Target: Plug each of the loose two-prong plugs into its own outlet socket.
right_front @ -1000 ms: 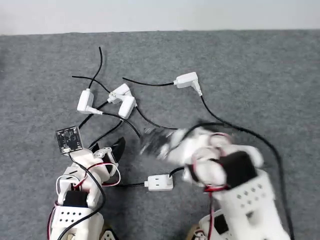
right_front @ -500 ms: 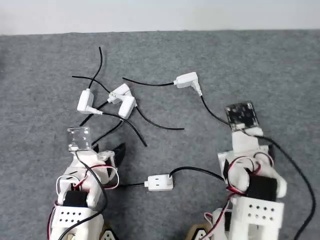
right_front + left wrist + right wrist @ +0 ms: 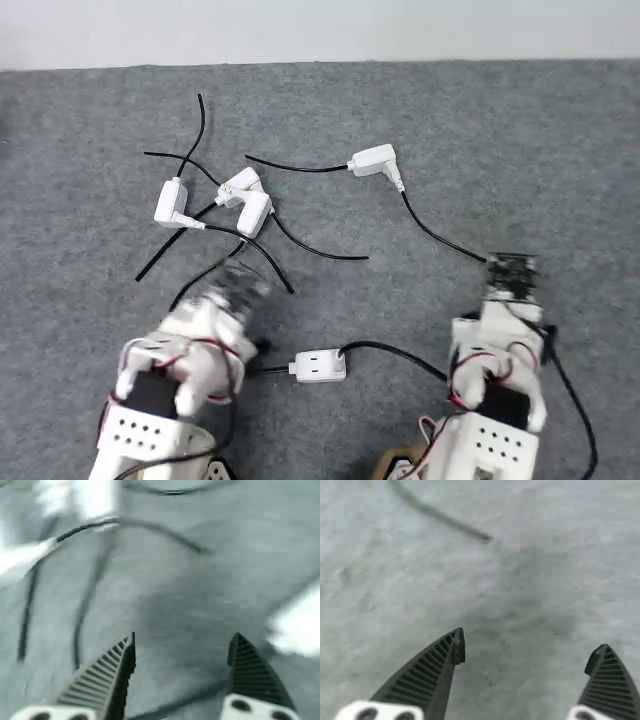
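My left pincer [image 3: 182,647] is spread wide, with nothing between its ribbed fingers [image 3: 112,675], low over the grey mat [image 3: 560,130]. My right pincer [image 3: 530,647] is spread as well and also carries nothing; beneath it is bare mat and the loose end of a black cord [image 3: 445,517]. From above, the white outlet socket [image 3: 320,365] lies flat on the mat between my two arms, nearer my left arm [image 3: 180,370] than my right arm [image 3: 495,380], and neither touches it. Its black lead runs off toward my left side. Farther out, well apart from both pincers, lie the other white cord ends: a single piece [image 3: 172,203], a pair [image 3: 250,198] touching each other just beside it, and a lone piece [image 3: 373,160] farther toward my right. Which of these are plugs and which are sockets I cannot tell, and none is joined to the outlet socket
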Available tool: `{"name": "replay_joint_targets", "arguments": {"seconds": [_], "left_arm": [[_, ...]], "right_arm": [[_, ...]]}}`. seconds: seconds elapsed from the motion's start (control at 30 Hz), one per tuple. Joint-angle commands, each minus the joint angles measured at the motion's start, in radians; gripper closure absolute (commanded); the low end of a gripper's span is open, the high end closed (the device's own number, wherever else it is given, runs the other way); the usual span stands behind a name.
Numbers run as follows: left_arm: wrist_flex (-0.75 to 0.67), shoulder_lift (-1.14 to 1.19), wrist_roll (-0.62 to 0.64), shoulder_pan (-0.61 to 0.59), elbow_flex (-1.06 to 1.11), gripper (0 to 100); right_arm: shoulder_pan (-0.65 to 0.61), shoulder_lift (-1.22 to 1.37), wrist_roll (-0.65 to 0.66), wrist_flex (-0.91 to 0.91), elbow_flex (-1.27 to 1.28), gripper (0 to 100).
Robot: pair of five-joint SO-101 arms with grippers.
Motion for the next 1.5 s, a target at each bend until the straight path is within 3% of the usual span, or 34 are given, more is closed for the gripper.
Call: {"name": "replay_joint_targets", "arguments": {"seconds": [0.0, 0.27, 0.43, 0.7, 1.0, 1.13, 1.3, 1.47], "left_arm": [[0.055, -0.002, -0.048, 0.189, -0.133, 71], [0.012, 0.002, -0.060, 0.411, -0.124, 71], [-0.181, 0.002, -0.130, 0.413, 0.079, 71], [-0.265, 0.002, -0.245, 0.382, 0.122, 71], [-0.259, 0.002, -0.282, 0.393, 0.165, 71], [-0.163, 0.006, -0.302, 0.422, 0.133, 71], [-0.170, 0.158, -0.322, 0.425, 0.071, 71], [-0.256, 0.480, -0.321, 0.420, -0.064, 71]], "right_arm": [[0.105, -0.054, 0.012, -0.091, 0.032, 62.6], [0.101, -0.070, 0.051, -0.094, 0.051, 62.6], [0.099, -0.070, 0.052, -0.096, 0.051, 62.6], [0.099, -0.070, 0.054, -0.096, 0.052, 62.6], [0.062, -0.076, 0.057, -0.094, 0.066, 62.6], [0.062, -0.074, 0.057, -0.094, 0.066, 62.6], [0.062, -0.074, 0.057, -0.094, 0.066, 62.6], [0.061, -0.074, 0.057, -0.094, 0.068, 62.6]]}}
